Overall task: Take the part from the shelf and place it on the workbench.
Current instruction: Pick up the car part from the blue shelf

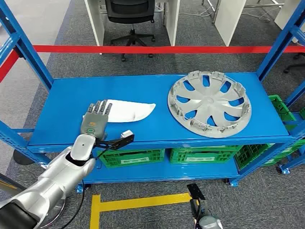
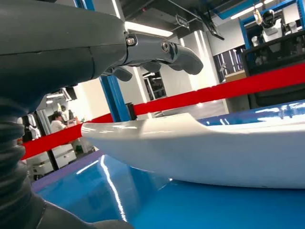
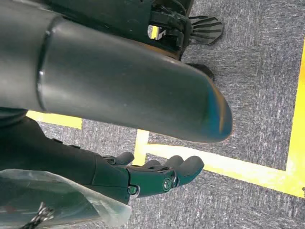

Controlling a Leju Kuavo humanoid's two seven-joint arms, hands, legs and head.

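The blue shelf (image 1: 65,114) is spanning the head view, its front edge running just above the left wrist and its corner posts rising at both sides. Bare blue surface is lying open to the left of the part and between the part and the silver wheel cover (image 1: 208,103), which is sitting flat on the right half, close to the front edge. A red tape line (image 1: 151,49) is stretching across behind the shelf.

Below, green crates (image 1: 129,157) are sitting on the lower tier; their contents are hidden by the shelf board above.

The white part (image 1: 127,110), a long curved panel tapering to a point, is lying flat on the shelf left of centre. The left hand (image 1: 95,119) is resting palm down with fingers extended over the panel's left end; from the left wrist the fingers (image 2: 179,52) are hovering above the panel, not closed on it.

The right hand (image 3: 158,174) is hanging over grey carpet with yellow floor tape (image 3: 251,167), fingers loosely apart and holding nothing.
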